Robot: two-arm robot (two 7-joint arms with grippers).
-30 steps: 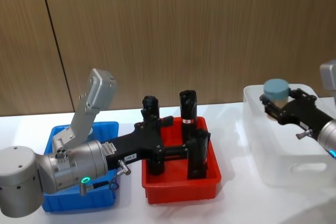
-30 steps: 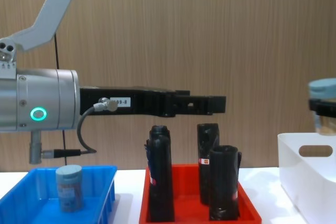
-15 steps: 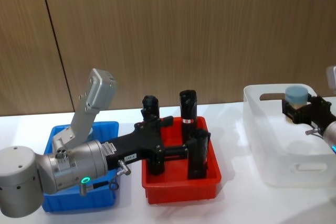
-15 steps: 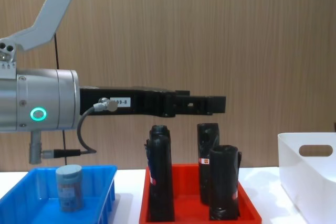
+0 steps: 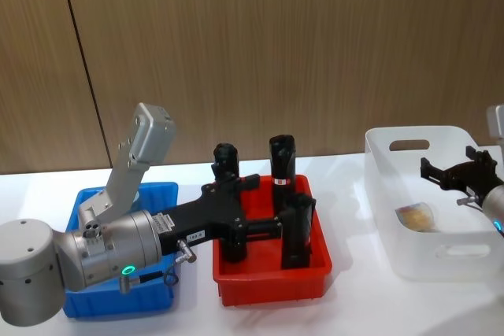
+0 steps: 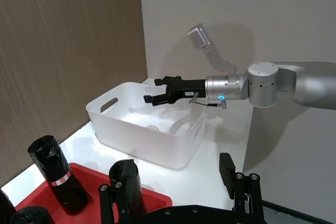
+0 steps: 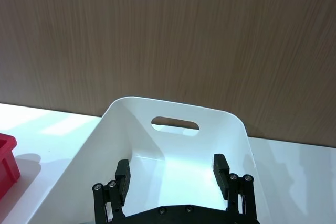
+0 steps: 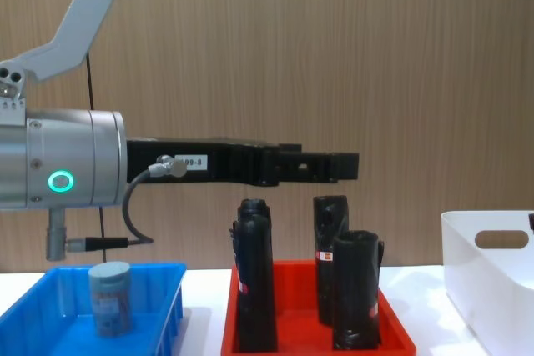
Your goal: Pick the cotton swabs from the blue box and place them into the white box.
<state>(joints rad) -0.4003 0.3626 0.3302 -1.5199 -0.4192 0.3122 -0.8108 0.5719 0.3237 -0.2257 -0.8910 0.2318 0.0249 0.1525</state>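
Though blurry, swabs [image 5: 415, 216] in white box [image 5: 379, 164]

One cotton swab tub [image 5: 415, 216] lies in the white box [image 5: 441, 253], another tub [image 8: 110, 298] stands in the blue box [image 8: 142, 268].

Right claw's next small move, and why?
Probably lift the right claw clear of the white glossy plastic bin: it is open, a clear swab tub lies inside, and another tub stands in the bright blue shallow bin.
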